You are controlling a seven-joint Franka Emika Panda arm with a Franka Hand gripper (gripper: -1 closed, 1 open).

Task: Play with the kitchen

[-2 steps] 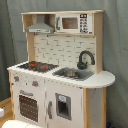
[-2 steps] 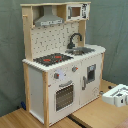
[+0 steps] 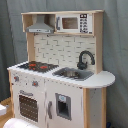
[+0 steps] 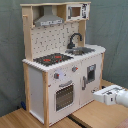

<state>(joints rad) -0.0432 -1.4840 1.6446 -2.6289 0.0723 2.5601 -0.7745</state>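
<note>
The kitchen [image 3: 60, 85] [image 4: 37, 80] is a tall white and light-wood toy standing upright. It has a black-red hob [image 3: 37, 65] [image 4: 52, 59], a black faucet [image 3: 85, 59] [image 4: 75, 40] over a sink [image 3: 72, 74], an oven door [image 3: 28, 106] [image 4: 64, 96], a grey hood [image 3: 41, 26] and a microwave [image 3: 75, 23] on top. In the second exterior view my gripper [image 4: 96, 93] comes in from the right at the height of the lower cabinet door [image 4: 91, 74], close in front of it and apart from it. A white shape [image 3: 19, 123] at the bottom left of the first exterior view may be the arm.
A grey-green curtain [image 4: 112, 30] hangs behind the kitchen. It stands on light wooden table tops [image 4: 90, 119] with a seam between them. The rounded counter end [image 3: 102, 79] juts out beside the sink.
In the second exterior view the gripper has moved slightly left, toward the kitchen's lower front. The kitchen itself has not moved.
</note>
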